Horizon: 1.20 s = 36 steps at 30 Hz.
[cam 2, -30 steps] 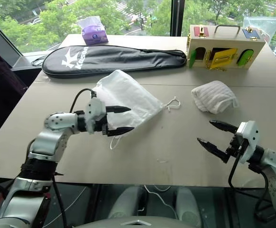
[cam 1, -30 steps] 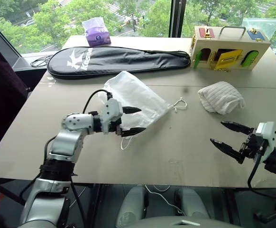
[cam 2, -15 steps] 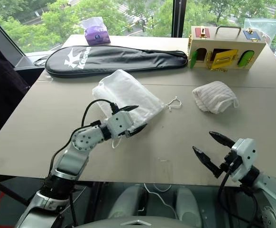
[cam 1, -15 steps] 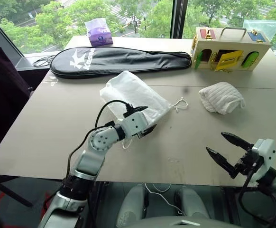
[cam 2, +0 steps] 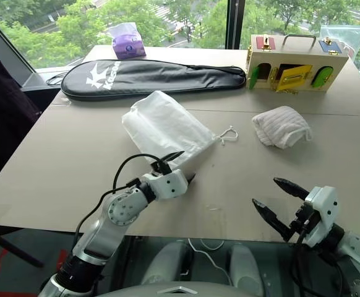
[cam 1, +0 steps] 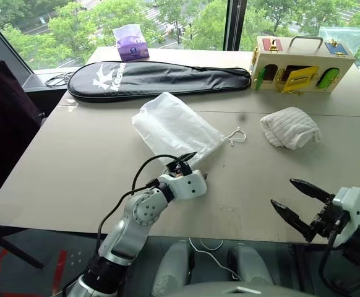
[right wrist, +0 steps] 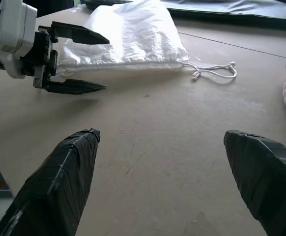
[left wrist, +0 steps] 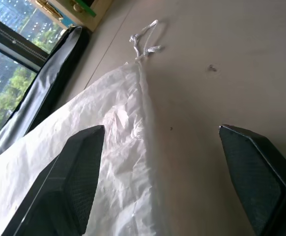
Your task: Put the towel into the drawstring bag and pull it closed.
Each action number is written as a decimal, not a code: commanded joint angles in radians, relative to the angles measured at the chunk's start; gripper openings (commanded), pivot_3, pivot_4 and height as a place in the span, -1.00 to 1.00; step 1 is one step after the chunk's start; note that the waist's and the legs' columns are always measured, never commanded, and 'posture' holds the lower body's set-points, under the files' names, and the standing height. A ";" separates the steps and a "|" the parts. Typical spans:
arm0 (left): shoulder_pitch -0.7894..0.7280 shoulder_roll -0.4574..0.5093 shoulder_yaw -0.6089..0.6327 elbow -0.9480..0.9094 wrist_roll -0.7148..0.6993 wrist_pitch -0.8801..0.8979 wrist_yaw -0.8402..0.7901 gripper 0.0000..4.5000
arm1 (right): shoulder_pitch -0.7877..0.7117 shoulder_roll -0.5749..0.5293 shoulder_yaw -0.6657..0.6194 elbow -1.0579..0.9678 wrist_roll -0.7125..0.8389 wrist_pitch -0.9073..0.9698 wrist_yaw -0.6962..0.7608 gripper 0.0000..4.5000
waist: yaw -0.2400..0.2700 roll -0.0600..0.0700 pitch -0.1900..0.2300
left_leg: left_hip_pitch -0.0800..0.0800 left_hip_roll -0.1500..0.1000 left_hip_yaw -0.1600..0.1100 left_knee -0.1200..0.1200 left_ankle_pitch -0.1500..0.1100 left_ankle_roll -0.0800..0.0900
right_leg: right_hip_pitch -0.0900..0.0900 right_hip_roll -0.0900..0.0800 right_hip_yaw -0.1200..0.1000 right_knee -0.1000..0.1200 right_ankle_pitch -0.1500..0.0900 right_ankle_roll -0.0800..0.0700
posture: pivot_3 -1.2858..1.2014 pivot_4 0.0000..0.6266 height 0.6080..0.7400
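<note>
On table (cam 1: 93, 167): one towel (cam 1: 289, 127), one drawstring bag (cam 1: 175, 129).

Beside the wooden box (cam 1: 302, 62), a clear plastic bag (cam 1: 342, 36) was cut off by the frame edge; its contents were unreadable.

A long black racket cover (cam 1: 158, 78) with white lettering lies across the far part of the grey desk (cam 1: 75, 161). Behind its left end sits a purple tissue packet (cam 1: 131, 43) near the window. At the far right stands a wooden box (cam 1: 301, 63) with coloured doors, latches and a metal handle, a clear plastic bag (cam 1: 342, 34) just behind it.
</note>
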 commanded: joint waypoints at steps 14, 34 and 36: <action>-0.035 -0.025 0.053 0.068 0.054 0.004 0.138 0.70 | -0.028 0.043 0.035 -0.024 -0.062 -0.082 -0.026 0.92 | 0.000 0.000 0.000 | -0.001 0.000 -0.001 0.000 0.000 0.000 | 0.000 0.000 -0.005 0.000 0.000 0.000 | 0.03 -0.52 1.00; -0.090 -0.094 0.199 0.085 -0.168 -0.036 0.182 -0.98 | -0.067 0.058 0.058 0.008 -0.078 -0.098 -0.052 0.92 | 0.000 0.000 0.000 | -0.001 0.000 -0.001 0.000 0.000 0.000 | 0.000 -0.001 -0.005 0.000 0.000 0.000 | 0.03 -0.52 1.00; -0.119 -0.126 0.249 0.070 -0.319 0.004 0.110 -0.98 | -0.099 0.056 0.063 0.021 -0.080 -0.093 -0.058 0.92 | 0.000 0.000 0.000 | -0.001 0.000 -0.001 0.001 0.000 0.000 | 0.000 -0.001 -0.005 0.000 0.000 0.000 | 0.03 -0.52 1.00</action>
